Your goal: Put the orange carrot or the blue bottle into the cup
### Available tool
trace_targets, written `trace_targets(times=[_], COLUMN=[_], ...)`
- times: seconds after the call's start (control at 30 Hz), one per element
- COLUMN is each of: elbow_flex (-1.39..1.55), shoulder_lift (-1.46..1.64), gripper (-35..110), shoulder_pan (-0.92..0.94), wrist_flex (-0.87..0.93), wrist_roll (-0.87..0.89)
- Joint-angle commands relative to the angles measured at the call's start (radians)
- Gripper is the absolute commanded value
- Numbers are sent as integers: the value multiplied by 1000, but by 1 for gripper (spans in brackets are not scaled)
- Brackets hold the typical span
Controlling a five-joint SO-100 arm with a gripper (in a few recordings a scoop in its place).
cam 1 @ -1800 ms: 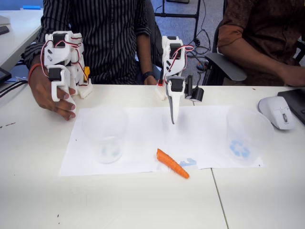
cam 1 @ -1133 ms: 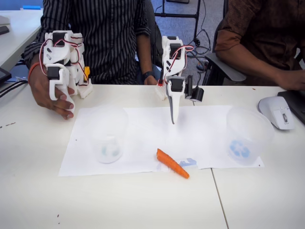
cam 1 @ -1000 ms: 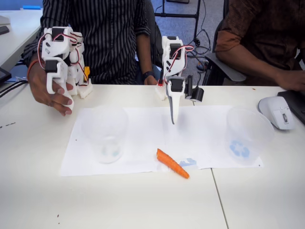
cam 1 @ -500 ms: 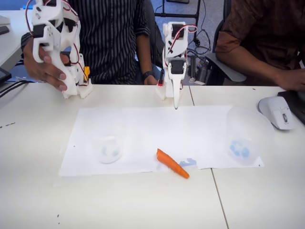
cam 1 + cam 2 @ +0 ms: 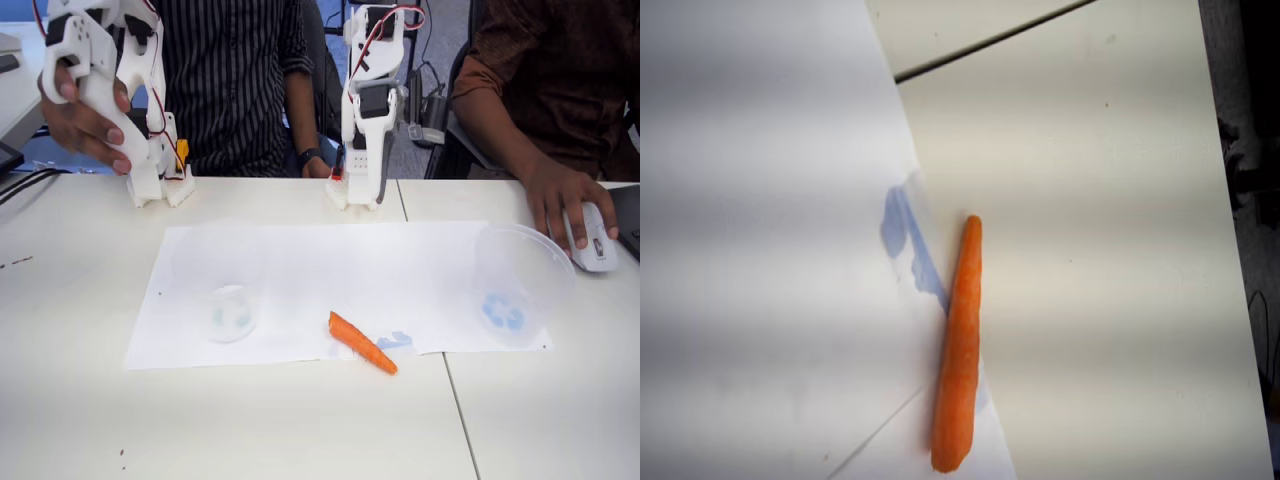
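We find the end effector [image 5: 372, 185] raised near the arm's base; we cannot tell whether its fingers are spread. The orange carrot [image 5: 362, 342] lies on the counter [image 5: 300, 430], well forward of it, the cup [image 5: 222, 285] forward-left. Approach stage; next comes descent over the carrot.

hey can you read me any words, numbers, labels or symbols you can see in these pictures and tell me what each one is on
No words or numbers can be read in either view.
Blue recycling symbol, no letters: on the clear cup at the right of the fixed view.
Pale greenish-white mark, too blurred to read: at the base of the cup on the left.
Blue patch on the paper beside the orange carrot: a shape, not legible text.
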Motion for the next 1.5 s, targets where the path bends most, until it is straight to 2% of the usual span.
trace_targets(times=[0.0,0.3,0.63,0.83,1.07,1.2,1.47], elbow_flex=[-164,-371,-678,-877,-1077,-1163,-1246], shoulder_lift=[-84,-321,-626,-765,-879,-943,-1049], gripper=[14,14,14,14,13,13,13], shoulder_pan=[3,3,97,91,87,89,87], wrist_flex=[9,26,242,388,494,551,575], wrist_roll=[23,26,25,25,26,87,132])
